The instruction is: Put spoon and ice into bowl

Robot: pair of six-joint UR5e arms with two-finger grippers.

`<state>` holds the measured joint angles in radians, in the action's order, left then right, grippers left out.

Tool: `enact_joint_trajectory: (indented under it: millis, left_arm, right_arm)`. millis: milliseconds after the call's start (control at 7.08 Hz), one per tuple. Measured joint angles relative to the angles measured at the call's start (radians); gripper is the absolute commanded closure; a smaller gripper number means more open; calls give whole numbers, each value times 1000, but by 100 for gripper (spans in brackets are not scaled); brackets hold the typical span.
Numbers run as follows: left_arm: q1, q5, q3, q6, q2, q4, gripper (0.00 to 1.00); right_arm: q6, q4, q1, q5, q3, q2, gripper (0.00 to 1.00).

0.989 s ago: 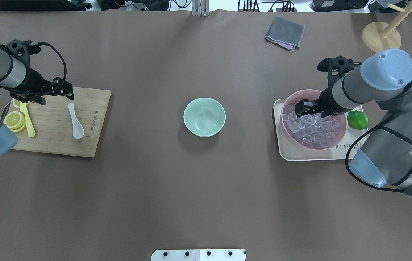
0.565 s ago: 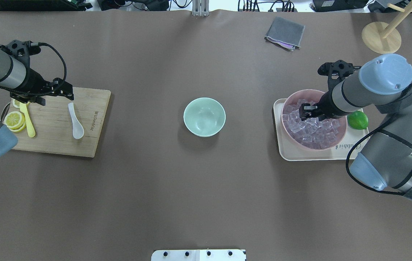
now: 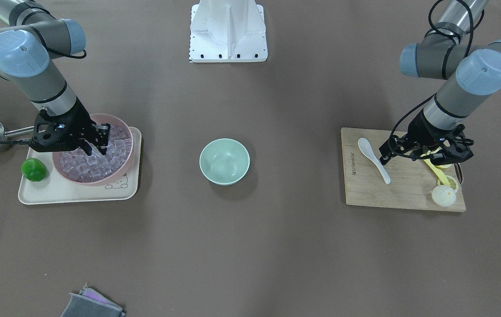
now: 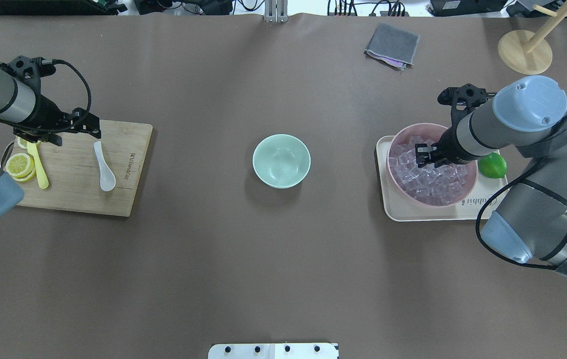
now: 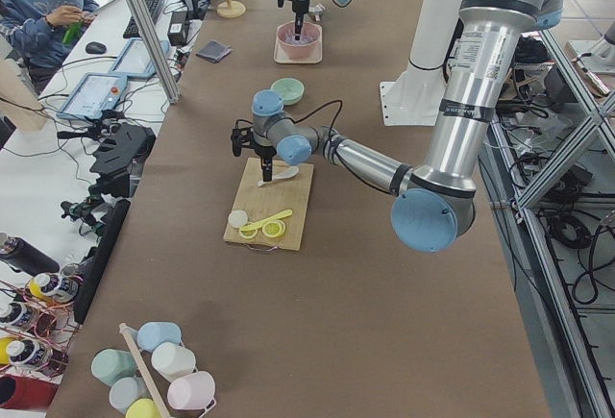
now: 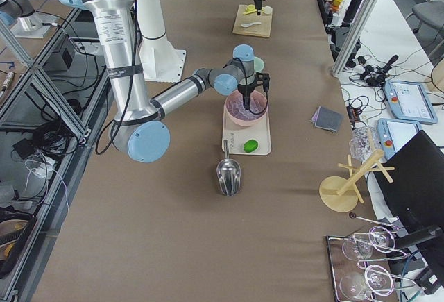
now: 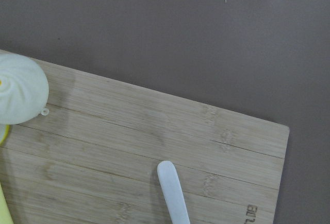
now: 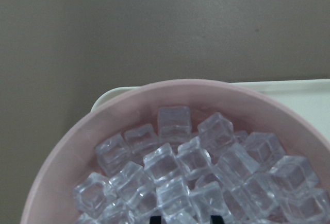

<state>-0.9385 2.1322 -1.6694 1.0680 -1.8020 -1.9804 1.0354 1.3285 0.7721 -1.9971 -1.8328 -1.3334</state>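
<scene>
Spoon (image 4: 104,167), small, glossy white, with deep oval scoop and short curved handle, lies flat on the pale bamboo cutting board (image 4: 79,194) at the left end of the brown tabletop (image 4: 283,274), beside the spread, empty fingers of the left gripper (image 4: 58,130). Clear, faintly pinkish ice cubes (image 4: 430,182) fill the round pink bowl (image 4: 433,204) on a cream tray (image 4: 393,209), where the right gripper (image 4: 420,155) dips its parted fingers among them. The smooth mint-green bowl (image 4: 281,160) stands empty mid-tabletop, well apart from both.
</scene>
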Motion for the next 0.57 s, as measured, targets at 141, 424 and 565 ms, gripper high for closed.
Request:
enact_joint_trajectory:
  millis: [141,424,565]
  left_arm:
    - [8,0,5,6,0,0,15]
    - [36,-6,33,25,-7,0,29]
    - [51,-20,50,30,-11,-2,36]
  right_arm:
    - [0,54,5,-4,-15,34,100]
    - [1,211,25,-7,-29,168,100]
    - [17,258,27,-8,-29,231,100]
